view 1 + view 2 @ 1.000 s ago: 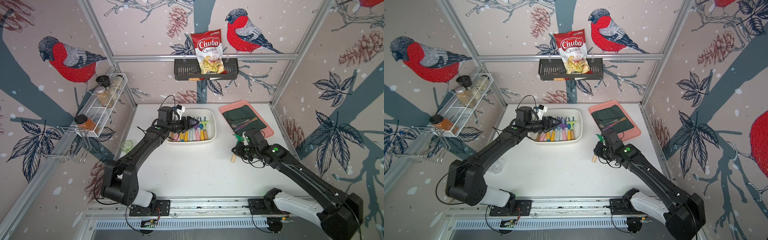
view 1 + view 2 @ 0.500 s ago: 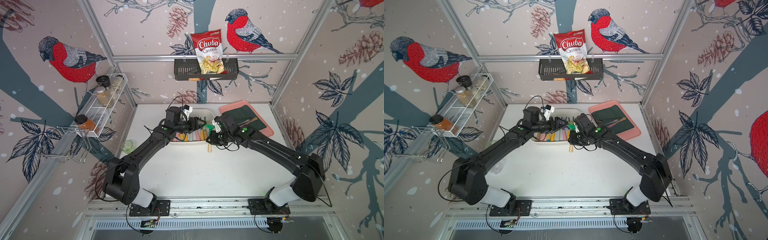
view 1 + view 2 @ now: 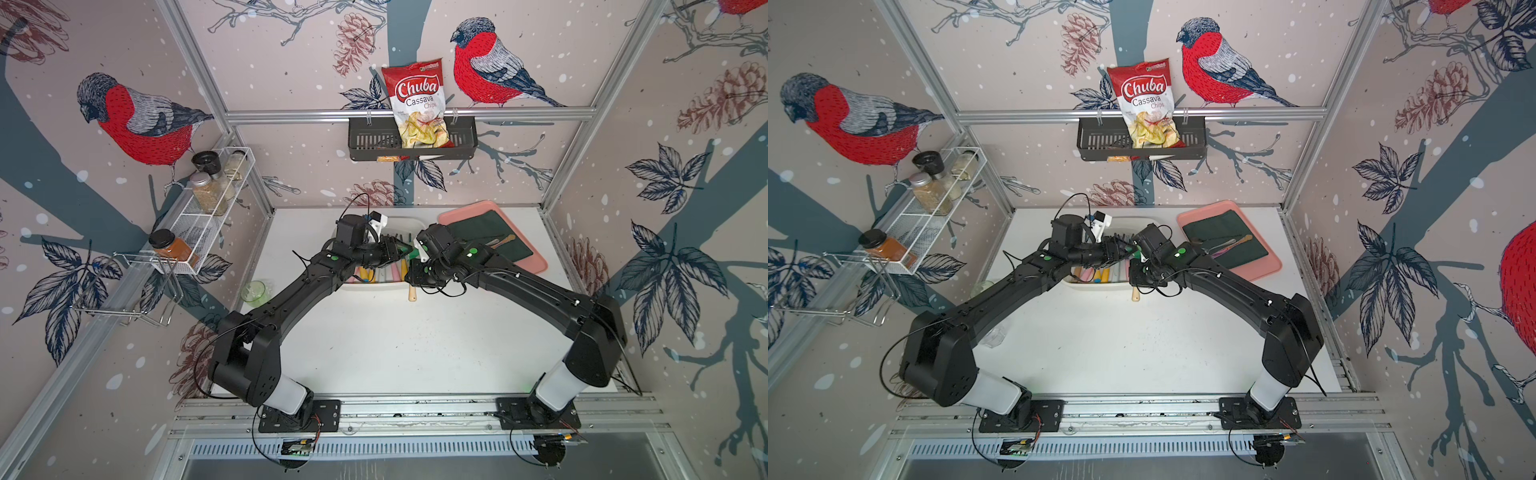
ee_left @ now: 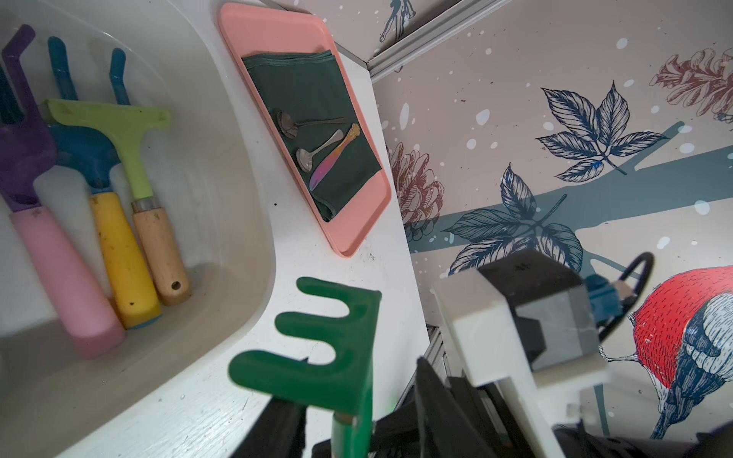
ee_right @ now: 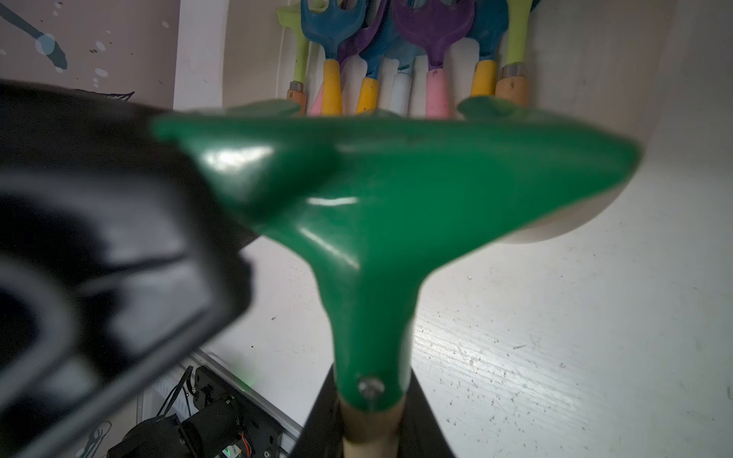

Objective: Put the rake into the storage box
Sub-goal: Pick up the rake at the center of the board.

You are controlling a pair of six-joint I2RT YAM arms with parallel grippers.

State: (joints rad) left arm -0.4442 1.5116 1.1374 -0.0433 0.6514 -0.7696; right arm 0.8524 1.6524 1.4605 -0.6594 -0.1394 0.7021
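Observation:
The rake [image 3: 409,252] [image 3: 1135,250] has a dark green head [image 5: 396,190] and a wooden handle. It is held upright over the near right corner of the white storage box [image 3: 409,223] [image 4: 246,222]. My right gripper [image 3: 417,273] [image 5: 371,420] is shut on the handle just under the head. My left gripper [image 3: 398,249] [image 4: 349,380] reaches across the box, one jaw on each side of the rake's head [image 4: 341,349]. Whether they press on it does not show. The handle's end [image 3: 412,294] hangs just in front of the box.
Several garden tools [image 4: 119,238] lie side by side in the box. A pink tray [image 3: 536,262] with dark green cloth and spoons lies to its right. A small green cup [image 3: 253,289] stands to its left. A spice rack [image 3: 208,199] and black basket [image 3: 365,139] hang on the walls.
My right arm has carried the rake from the table's right side over to the box. My left gripper has shifted right to the rake's head and its jaws have narrowed.

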